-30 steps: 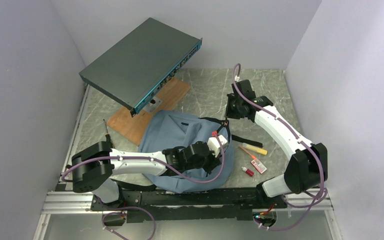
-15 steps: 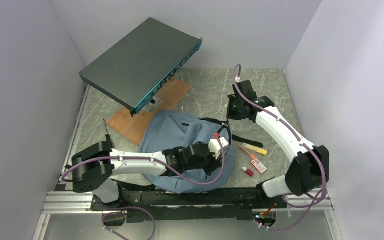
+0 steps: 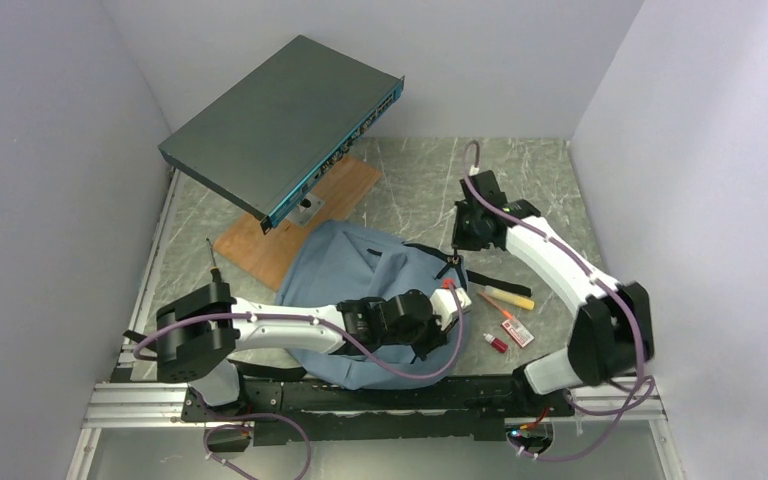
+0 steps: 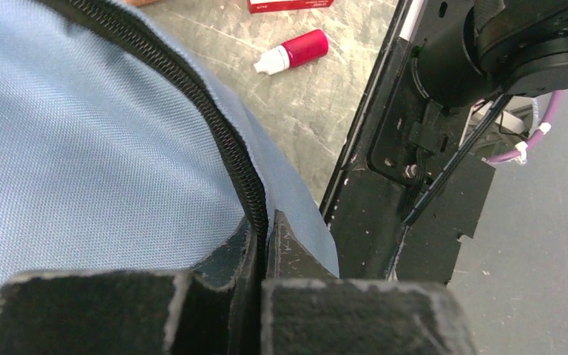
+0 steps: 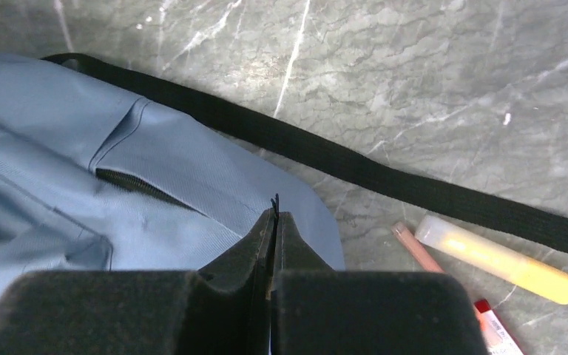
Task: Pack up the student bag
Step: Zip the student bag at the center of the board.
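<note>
A grey-green marbled surface (image 3: 540, 190) is boxed in by pale walls (image 3: 50, 150) on three sides. At far left a dark metal box (image 3: 280, 125) sits tilted above a wooden board (image 3: 345, 190). The student bag (image 3: 345, 265) lies flat in the middle, near the arm bases, with a yellow marker (image 3: 510, 296) and a small red bottle (image 3: 497, 343) just right of it. Only the left wrist view shows the left end effector (image 4: 266, 229) pinched narrow on the bag's black zipper (image 4: 192, 96) at its near right edge. Only the right wrist view shows the right end effector (image 5: 274, 218) closed tight above the bag's far right corner, a thin black sliver between its tips, beside a black strap (image 5: 325, 155) on the marble.
</note>
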### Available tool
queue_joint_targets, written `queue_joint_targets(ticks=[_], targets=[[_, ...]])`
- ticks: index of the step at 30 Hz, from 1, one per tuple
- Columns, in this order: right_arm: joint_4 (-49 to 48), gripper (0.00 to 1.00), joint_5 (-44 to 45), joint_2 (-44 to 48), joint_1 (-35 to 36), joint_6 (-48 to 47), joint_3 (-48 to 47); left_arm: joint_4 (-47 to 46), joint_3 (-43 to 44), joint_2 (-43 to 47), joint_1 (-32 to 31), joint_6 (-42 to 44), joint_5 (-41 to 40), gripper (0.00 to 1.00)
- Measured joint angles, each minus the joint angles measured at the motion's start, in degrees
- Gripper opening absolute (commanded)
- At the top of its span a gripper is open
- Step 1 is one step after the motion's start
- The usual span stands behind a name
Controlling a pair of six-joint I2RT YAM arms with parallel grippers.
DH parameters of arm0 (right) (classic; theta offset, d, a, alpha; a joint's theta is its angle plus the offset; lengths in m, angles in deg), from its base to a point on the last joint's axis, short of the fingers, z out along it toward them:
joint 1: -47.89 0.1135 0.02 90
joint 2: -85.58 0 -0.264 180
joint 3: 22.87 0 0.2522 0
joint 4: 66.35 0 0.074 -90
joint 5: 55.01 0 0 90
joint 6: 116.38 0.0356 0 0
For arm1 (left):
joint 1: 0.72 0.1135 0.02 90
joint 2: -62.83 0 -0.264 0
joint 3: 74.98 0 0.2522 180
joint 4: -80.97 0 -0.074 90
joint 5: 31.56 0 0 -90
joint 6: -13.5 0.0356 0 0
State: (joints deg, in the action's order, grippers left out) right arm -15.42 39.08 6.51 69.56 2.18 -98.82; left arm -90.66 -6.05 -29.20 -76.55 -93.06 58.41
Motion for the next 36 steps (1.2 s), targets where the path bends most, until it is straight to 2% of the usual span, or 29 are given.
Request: queue_joint_targets(ticks=[6,10,15,21,28,30,31,33,36], targets=[[4.76,0.0,-0.13,-13.42,0.46,0.22,-9.22,-1.99,0.24,-2.03,-0.59,1.07,-1.7,0.0],[7.28,0.0,-0.09,-16.41,0.52,0.15,-12.37,-2.69,0.35,-2.6,-0.61,1.11,-2.32,0.0],[8.04,0.0,0.33,-15.65,0.52,-0.02,-12.87,-2.64,0.46,-2.6,-0.7,1.36,-2.71,0.0],[7.63,0.0,0.57,-9.46,0.48,-0.48,-10.67,-2.16,1.01,-2.99,-0.52,1.27,-1.86,0.0],[6.03,0.0,1.49,-3.06,0.22,0.0,-8.02,-3.82,0.28,-2.93,4.15,-2.12,6.91,0.01],[6.1,0.0,2.4,-2.32,0.15,0.22,-7.76,-5.29,-0.74,-2.62,5.46,-3.39,9.55,0.08],[5.92,0.0,2.95,-1.9,0.15,0.33,-7.41,-6.23,-1.33,-2.4,6.08,-4.13,10.91,0.14],[5.55,0.0,3.1,-1.4,0.15,0.42,-6.82,-6.93,-1.7,-2.19,6.62,-5.01,12.48,0.33],[4.52,0.0,2.86,-1.09,0.11,0.39,-6.27,-6.8,-1.7,-1.86,6.78,-6.01,15.06,0.55]])
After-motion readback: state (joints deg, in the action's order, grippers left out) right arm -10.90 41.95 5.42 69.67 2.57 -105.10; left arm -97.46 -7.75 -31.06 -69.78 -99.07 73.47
